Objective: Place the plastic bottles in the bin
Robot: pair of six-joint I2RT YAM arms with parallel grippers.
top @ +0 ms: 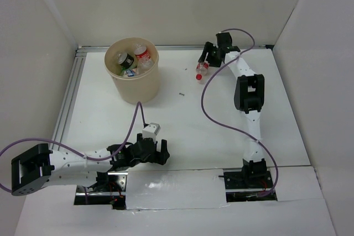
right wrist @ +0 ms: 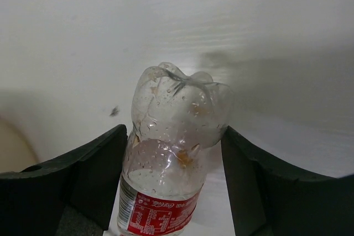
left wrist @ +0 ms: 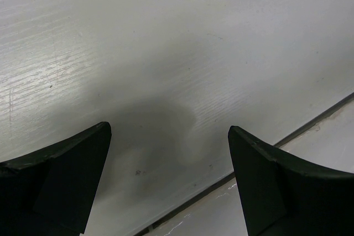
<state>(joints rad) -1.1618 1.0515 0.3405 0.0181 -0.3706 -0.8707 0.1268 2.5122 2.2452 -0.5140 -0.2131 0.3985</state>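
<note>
A see-through plastic bottle (top: 202, 70) with a red-white label and red cap is at the far right of the table. In the right wrist view the bottle (right wrist: 174, 136) sits between both fingers, which touch its sides. My right gripper (top: 206, 60) is shut on it. The tan bin (top: 136, 84) stands at the far left and holds several bottles, one red-labelled (top: 142, 54) and one dark-capped (top: 126, 59). My left gripper (top: 164, 153) is open and empty, low over the table near the front edge; it also shows in the left wrist view (left wrist: 168, 128).
A metal rail (top: 69, 92) runs along the table's left side. White walls close in the back and both sides. A seam (left wrist: 310, 125) crosses the table just ahead of the left fingers. The bin's beige wall (right wrist: 11, 147) shows at the left edge.
</note>
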